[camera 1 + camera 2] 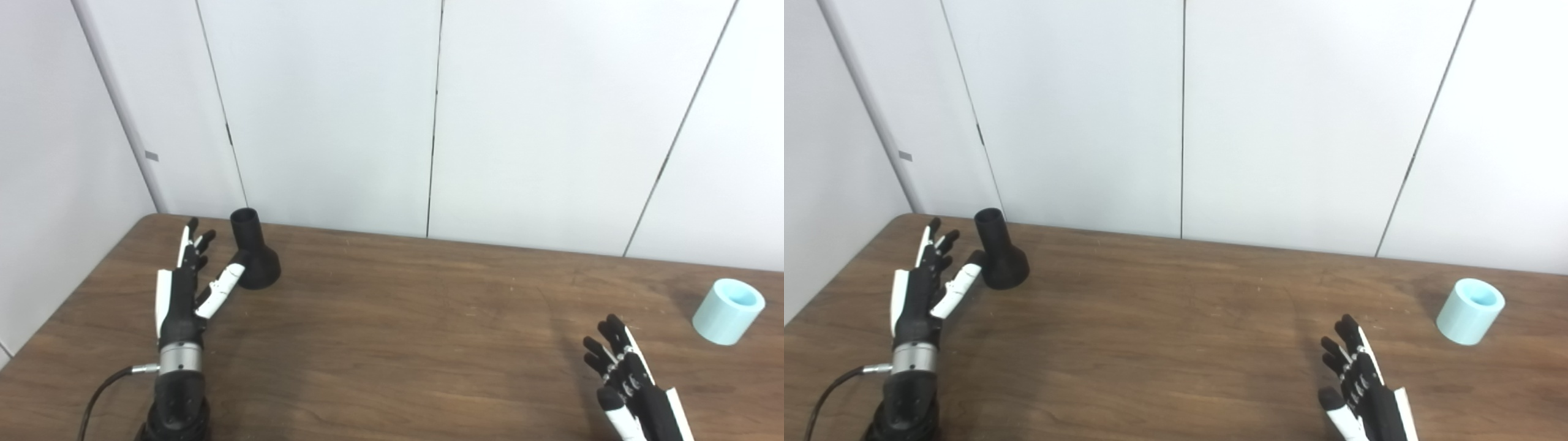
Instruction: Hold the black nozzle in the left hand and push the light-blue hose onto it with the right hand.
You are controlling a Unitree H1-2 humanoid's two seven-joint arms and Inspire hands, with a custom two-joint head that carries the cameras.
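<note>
The black nozzle stands upright on its wide base at the far left of the wooden table, narrow neck up. My left hand is open, fingers spread, just left of the nozzle, with its thumb tip at or very near the nozzle's base. The light-blue hose piece, a short hollow cylinder, stands tilted at the far right of the table. My right hand is open and empty near the front edge, well to the left of and nearer than the hose. The nozzle and the hose also show in the right eye view.
The brown wooden table fills the lower picture. White wall panels stand right behind its far edge, close to the nozzle. A black cable runs from my left wrist toward the front left edge.
</note>
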